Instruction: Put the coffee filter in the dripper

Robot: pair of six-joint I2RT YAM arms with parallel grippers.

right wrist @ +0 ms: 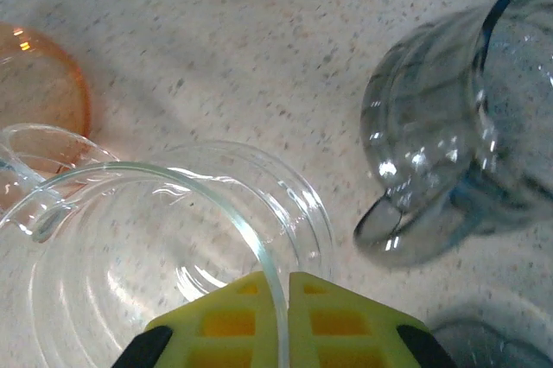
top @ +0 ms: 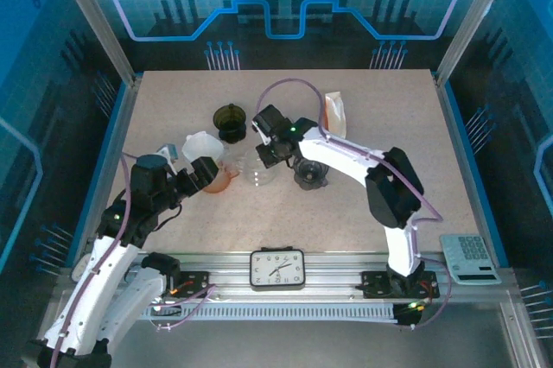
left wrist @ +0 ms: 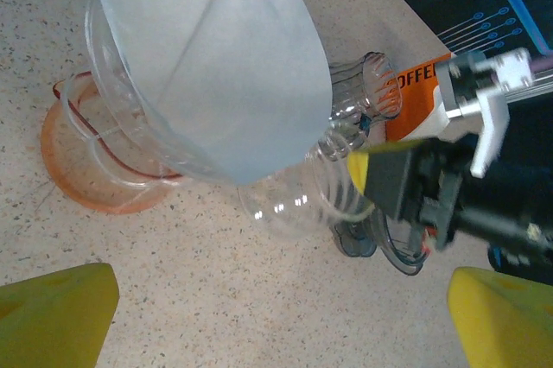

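At the clear mug rim: right gripper pinching the thin glass edge.
Left of it: coffee filter; left gripper spread wide.
Nearer than it: open worktop.

coffee filter: matt white paper | clear vessel: glossy, smooth | table: speckled matt

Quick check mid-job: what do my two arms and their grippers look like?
The left arm and right arm both have white links, black joints and a lilac cable alongside. The left gripper and right gripper each have yellow fingers on a black body.
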